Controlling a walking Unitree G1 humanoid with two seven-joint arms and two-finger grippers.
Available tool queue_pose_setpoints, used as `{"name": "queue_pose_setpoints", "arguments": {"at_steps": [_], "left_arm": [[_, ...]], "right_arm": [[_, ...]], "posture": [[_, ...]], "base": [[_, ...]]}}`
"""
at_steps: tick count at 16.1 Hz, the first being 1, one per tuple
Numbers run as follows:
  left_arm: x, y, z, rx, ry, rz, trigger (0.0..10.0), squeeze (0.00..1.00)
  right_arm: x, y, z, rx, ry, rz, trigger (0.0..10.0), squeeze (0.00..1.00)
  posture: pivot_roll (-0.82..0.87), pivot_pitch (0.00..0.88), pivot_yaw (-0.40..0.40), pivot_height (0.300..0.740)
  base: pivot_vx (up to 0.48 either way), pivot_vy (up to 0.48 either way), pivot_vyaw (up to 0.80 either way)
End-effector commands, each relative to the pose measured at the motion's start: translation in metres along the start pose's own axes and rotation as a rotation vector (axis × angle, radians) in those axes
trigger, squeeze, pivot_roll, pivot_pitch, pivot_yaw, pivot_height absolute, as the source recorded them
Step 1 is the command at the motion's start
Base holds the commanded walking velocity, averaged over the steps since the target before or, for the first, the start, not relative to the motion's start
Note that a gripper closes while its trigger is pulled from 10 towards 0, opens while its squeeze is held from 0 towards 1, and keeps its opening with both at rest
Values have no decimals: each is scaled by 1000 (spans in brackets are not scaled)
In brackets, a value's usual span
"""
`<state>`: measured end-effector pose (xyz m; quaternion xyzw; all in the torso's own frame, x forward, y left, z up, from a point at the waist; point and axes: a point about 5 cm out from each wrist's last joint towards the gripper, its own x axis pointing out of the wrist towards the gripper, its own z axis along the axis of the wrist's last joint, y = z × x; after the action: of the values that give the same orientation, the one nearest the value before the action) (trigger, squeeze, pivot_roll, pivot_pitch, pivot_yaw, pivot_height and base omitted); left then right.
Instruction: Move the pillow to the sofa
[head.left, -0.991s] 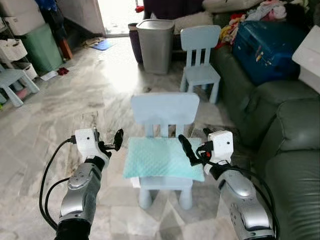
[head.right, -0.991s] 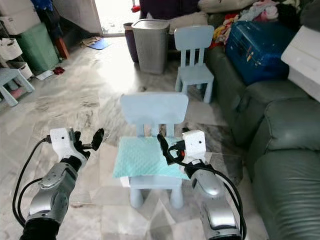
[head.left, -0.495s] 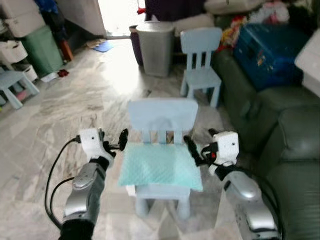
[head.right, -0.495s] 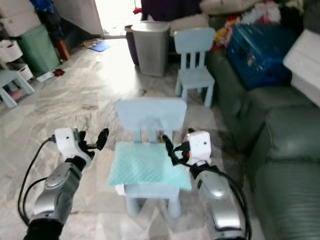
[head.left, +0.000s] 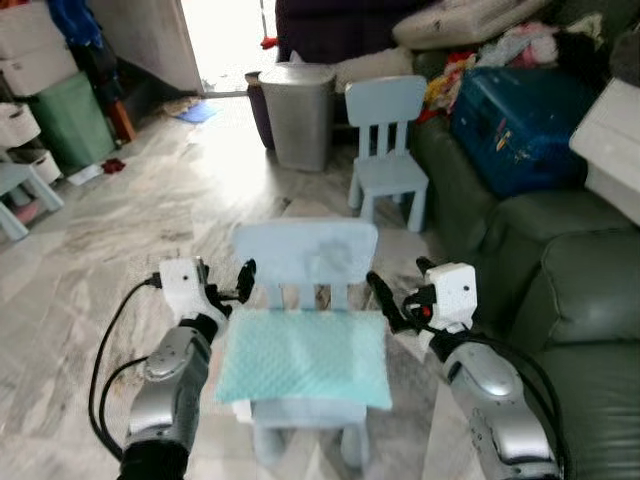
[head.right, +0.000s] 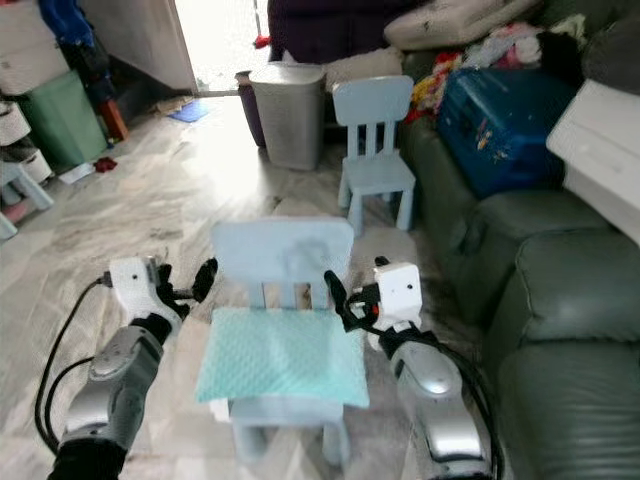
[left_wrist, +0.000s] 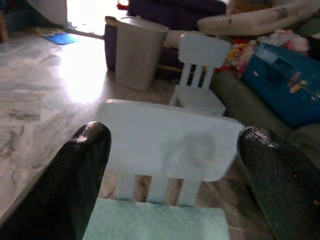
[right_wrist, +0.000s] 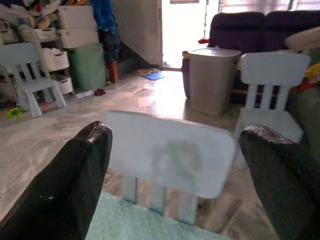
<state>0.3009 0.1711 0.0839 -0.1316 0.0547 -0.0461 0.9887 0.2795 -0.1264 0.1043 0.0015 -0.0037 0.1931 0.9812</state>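
The pillow (head.left: 303, 357) lies flat on the chair (head.left: 305, 250) seat, overhanging its side edges. The chair has been approached over the last second. Both grippers, left (head.left: 228, 288) and right (head.left: 392, 305), are held open beside the seat's side edges, nothing gripped; grasping seems next.

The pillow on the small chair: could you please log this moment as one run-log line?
pillow: flat on near chair seat, ungrasped | left claw: open, at pillow's left | right claw: open, at its right | sofa: to the right
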Motion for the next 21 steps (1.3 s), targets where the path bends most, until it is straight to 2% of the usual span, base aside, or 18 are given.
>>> {"name": "queue_pose_setpoints", "arguments": {"at_steps": [1,3,11,18,21], "left_arm": [[1,4,7,2,-17,3,10000,0],[1,3,6,2,-17,6,10000,0],[0,4,6,8,-18,12,10000,0],[1,5,1,13,11,21,10000,0],[2,4,-12,33,88,1,10000,0]], "right_arm": [[4,5,4,-2,-18,21,10000,0],[4,5,4,-3,-18,22,10000,0],[4,5,3,-2,-15,23,10000,0],[4,6,3,-1,-15,23,10000,0],[2,6,2,-1,-11,22,10000,0]], "posture": [[-174,0,49,740],[-174,0,49,740],[-174,0,49,740],[-170,0,51,740],[-166,0,48,740]], "base": [[315,0,0],[311,0,0],[315,252,0],[0,0,0],[0,0,0]]}}
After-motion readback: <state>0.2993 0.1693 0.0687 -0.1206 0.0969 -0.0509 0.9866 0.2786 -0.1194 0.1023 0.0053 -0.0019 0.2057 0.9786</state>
